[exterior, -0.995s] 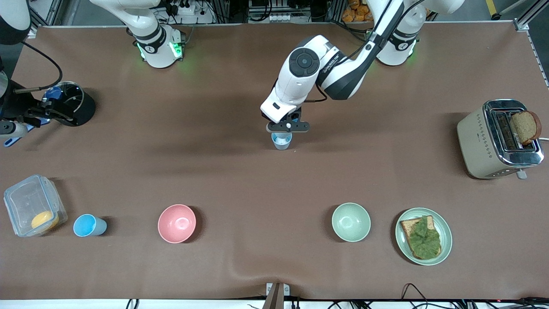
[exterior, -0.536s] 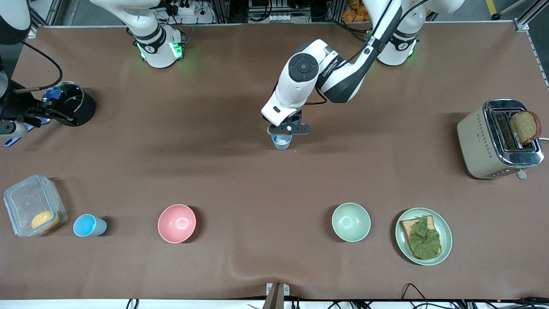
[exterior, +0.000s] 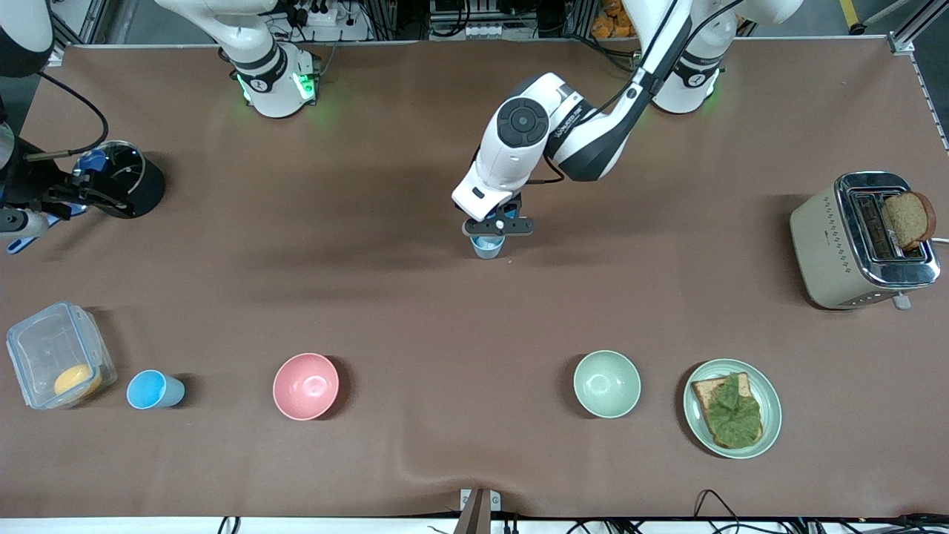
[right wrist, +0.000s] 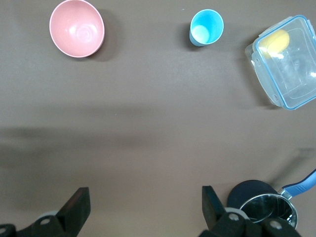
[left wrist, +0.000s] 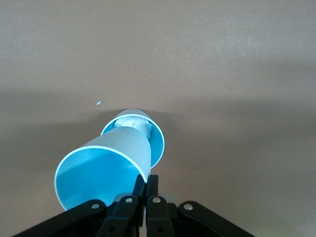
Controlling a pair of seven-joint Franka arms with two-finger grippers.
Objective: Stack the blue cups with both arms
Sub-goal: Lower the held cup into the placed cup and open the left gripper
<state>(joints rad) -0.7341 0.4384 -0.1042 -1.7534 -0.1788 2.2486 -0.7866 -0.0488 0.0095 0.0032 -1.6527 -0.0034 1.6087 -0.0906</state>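
Here, in the front view, my left gripper (exterior: 497, 226) hangs over the middle of the table (exterior: 474, 311), clamped on the rim of a held blue cup (exterior: 487, 242). A standing blue cup sits directly below it and is partly hidden by my left gripper's fingers in this view. Measured from that spot, a third blue cup (exterior: 153, 390) stands much nearer the front camera and toward the right arm's end of the table, between a clear container (exterior: 58, 354) and a pink bowl (exterior: 305, 386). My right gripper (exterior: 55, 199) waits up at that end, beside a black pot (exterior: 127, 179).

In the left wrist view, my closed fingertips (left wrist: 146, 183) pinch the held blue cup (left wrist: 101, 168) at its rim. It leans, its long axis pointing down into the standing blue cup (left wrist: 157, 136), which has something white inside. I judge the base is just entering that mouth, slightly off-centre.

In the right wrist view, my right gripper (right wrist: 143, 207) is spread wide and empty, with the third blue cup (right wrist: 206, 26) well apart from it.
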